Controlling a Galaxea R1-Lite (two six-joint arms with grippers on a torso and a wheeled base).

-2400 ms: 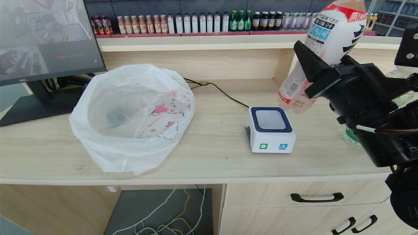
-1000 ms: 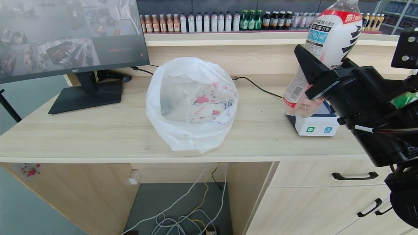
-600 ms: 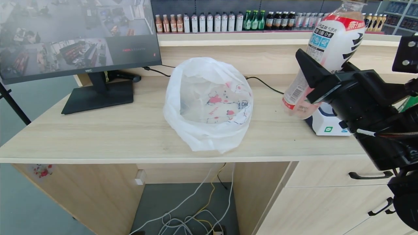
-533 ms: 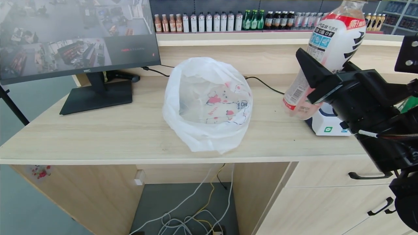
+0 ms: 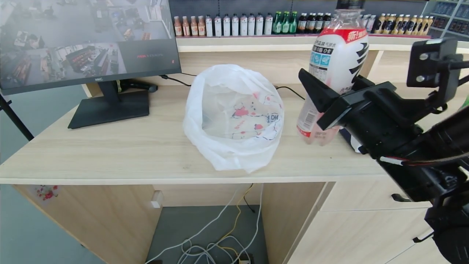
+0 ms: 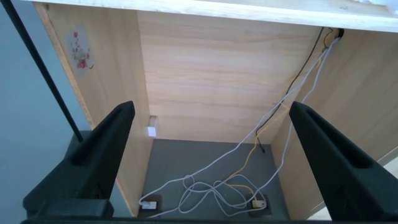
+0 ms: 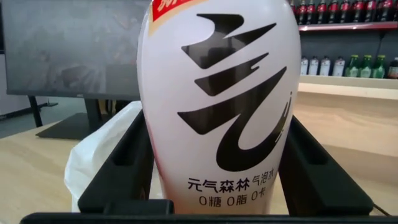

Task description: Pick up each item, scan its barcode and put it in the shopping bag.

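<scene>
The left gripper [image 6: 211, 109] was seen low down, below the level of the shopping bag [image 5: 220, 154], with its fingers spread wide apart and nothing between them; it was pointed into the open space under the bench [image 5: 110, 146], where loose white and yellow cables [image 6: 230, 180] were lying on the floor. The right gripper [image 5: 331, 91] was clamped on the drink bottle [image 5: 339, 55] at its lower half, one finger on each side. The bottle was held nearly upright just to the right of the bag, apart from it, cap uppermost and barcode strip turned toward the bag; whether its base touched the bench could not be told. The bag itself stood open on the bench, with a pink cartoon design printed on its thin white plastic. A white scanner [image 5: 350, 143], right of the bag, was largely hidden behind the gripper. A monitor [image 5: 84, 40] on a black stand was placed to the left of and behind the bag. Far behind the bag, a shelf of drinks [image 5: 256, 24] was lined along the wall.
</scene>
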